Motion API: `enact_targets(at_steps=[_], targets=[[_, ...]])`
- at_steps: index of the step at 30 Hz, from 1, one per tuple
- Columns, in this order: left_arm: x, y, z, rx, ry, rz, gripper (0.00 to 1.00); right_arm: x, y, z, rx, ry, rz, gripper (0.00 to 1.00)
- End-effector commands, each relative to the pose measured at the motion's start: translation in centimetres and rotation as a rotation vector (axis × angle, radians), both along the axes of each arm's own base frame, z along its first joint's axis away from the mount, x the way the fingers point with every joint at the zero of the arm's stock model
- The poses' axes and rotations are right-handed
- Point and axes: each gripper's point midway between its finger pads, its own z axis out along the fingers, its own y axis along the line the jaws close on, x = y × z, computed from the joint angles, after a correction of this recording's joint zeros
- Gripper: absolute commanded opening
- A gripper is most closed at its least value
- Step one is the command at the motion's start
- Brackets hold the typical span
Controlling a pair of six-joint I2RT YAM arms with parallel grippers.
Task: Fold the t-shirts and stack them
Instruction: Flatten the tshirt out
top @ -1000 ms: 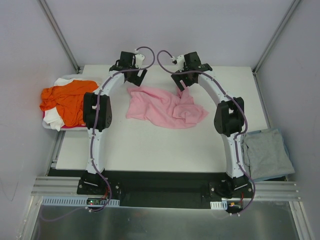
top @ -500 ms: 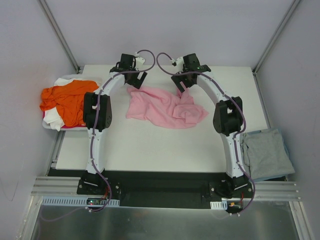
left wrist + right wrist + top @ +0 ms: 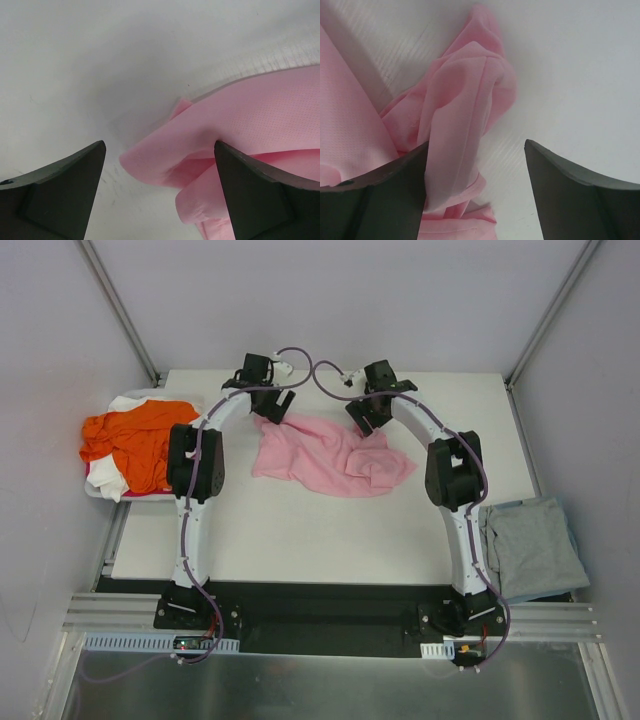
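Observation:
A light pink t-shirt [image 3: 330, 453] lies crumpled at the middle back of the white table [image 3: 300, 530]. My left gripper [image 3: 272, 412] is open low over its far left corner; in the left wrist view that corner [image 3: 210, 140] lies between the open jaws. My right gripper [image 3: 368, 418] is open over the shirt's far right edge, where a bunched fold [image 3: 465, 115] lies between the jaws against the left finger. An orange t-shirt [image 3: 135, 440] lies over a white one [image 3: 108, 482] at the left. A grey-blue t-shirt [image 3: 535, 545] lies folded at the right.
The orange and white shirts sit in a white tray [image 3: 100, 495] off the table's left edge. The grey-blue shirt rests off the table's right edge. Grey walls and metal frame posts [image 3: 120, 310] enclose the table.
Both grippers have come down and moved slightly toward the table's front, onto the pink shirt's far edge. The shirt has not visibly moved.

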Motion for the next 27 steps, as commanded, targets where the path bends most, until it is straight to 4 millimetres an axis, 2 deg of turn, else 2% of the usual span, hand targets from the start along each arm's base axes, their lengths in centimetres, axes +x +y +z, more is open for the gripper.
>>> enact_targets(at_steps=[1,2,3,10,12,13,14,16,17,19,20,24,27], targets=[[-1.0,-1.3,1.3,-0.029,-0.007,-0.044,0.88,0.4,0.1,1.8,0.011,-0.047,-0.001,0.72],[-1.2,-1.2,1.0,-0.029,0.002,-0.044,0.86,0.5,0.1,1.8,0.012,-0.048,0.000,0.65],[-1.2,-1.2,0.9,-0.030,0.005,-0.042,0.81,0.5,0.1,1.9,0.010,-0.049,0.000,0.62],[-1.7,-1.6,0.1,-0.048,0.029,-0.050,0.64,0.6,-0.2,2.7,-0.007,-0.068,0.001,0.57],[-1.5,-1.5,0.5,-0.041,0.019,-0.049,0.57,0.7,-0.3,2.9,-0.007,-0.071,-0.002,0.44],[-1.5,-1.6,0.6,-0.039,0.015,-0.051,0.47,0.7,-0.3,2.9,-0.006,-0.073,-0.002,0.39],[-1.3,-1.6,0.7,-0.037,0.010,-0.053,0.40,0.7,-0.3,2.9,-0.004,-0.072,-0.004,0.26],[-1.2,-1.5,1.0,-0.035,0.003,-0.051,0.32,0.7,-0.4,2.8,-0.011,-0.073,-0.009,0.11],[-1.2,-1.5,1.2,-0.033,0.001,-0.050,0.19,0.7,-0.5,2.8,-0.014,-0.073,-0.014,0.01],[-0.9,-1.3,1.9,-0.025,-0.018,-0.036,0.02,0.6,-0.7,2.7,-0.022,-0.071,-0.017,0.01],[-0.8,-1.1,2.0,-0.021,-0.022,-0.029,0.00,0.4,-0.9,2.5,-0.024,-0.063,-0.017,0.01],[-0.3,-0.9,3.7,-0.017,-0.059,-0.014,0.00,0.1,-1.1,3.4,-0.028,-0.081,-0.018,0.01],[0.3,-0.6,6.0,-0.010,-0.109,0.000,0.00,0.3,-1.9,4.7,-0.060,-0.119,-0.039,0.01]])
